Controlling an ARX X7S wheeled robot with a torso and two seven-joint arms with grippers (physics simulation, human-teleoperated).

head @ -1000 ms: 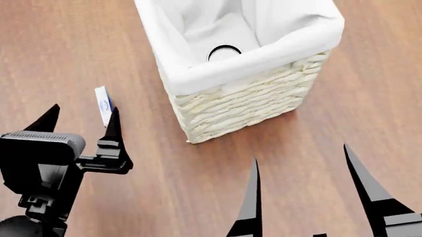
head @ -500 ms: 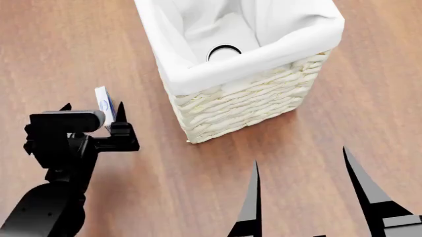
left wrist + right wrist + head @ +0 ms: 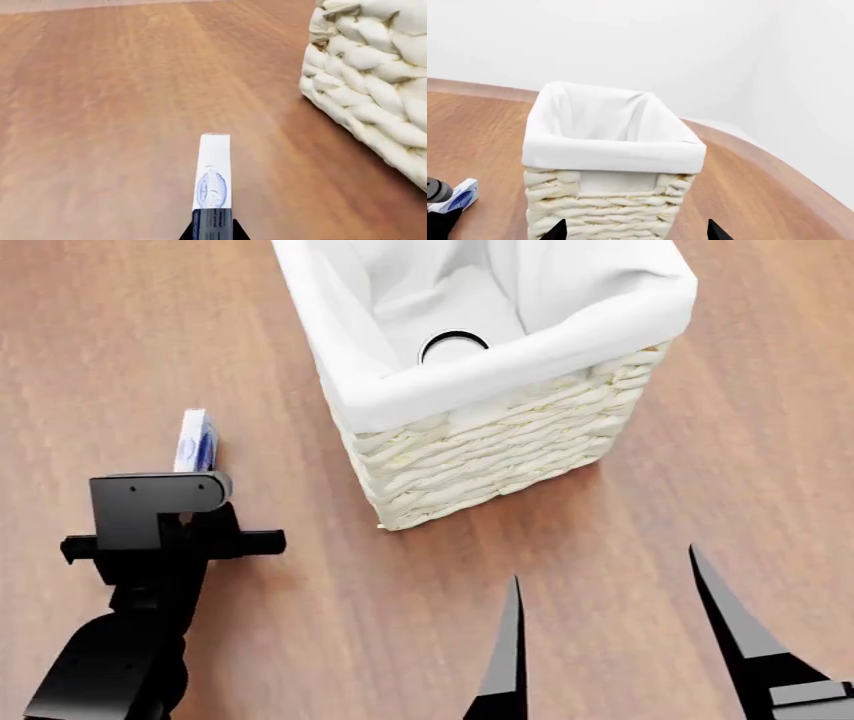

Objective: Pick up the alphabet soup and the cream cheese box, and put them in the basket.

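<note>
Leftmost, at about nine o'clock in the head view, the left claw (image 3: 187,480) is clamped on the cream cheese box (image 3: 195,441), which stands on edge, its narrow white face with the blue oval print rising out past the black wrist housing. From the left wrist view the box (image 3: 213,170) runs straight out from between the dark fingertips, its far end over the bare brown wood of the table (image 3: 120,100); whether it rests on the wood or is lifted just clear cannot be told. The carton sits near the basket but apart from it, with a strip of table between them.

Toward twelve o'clock stands the basket (image 3: 494,455), a tall cream wicker box with white cloth folded over its rim. Down inside it, against the lining, a dark ring shows like the rim of a can (image 3: 454,343); its label cannot be seen. In the right wrist view the basket (image 3: 607,200) stands upright with its mouth open to the camera.

At five o'clock the right claw (image 3: 607,640) hangs low before the basket, its two black fingers spread well apart with nothing between them.
</note>
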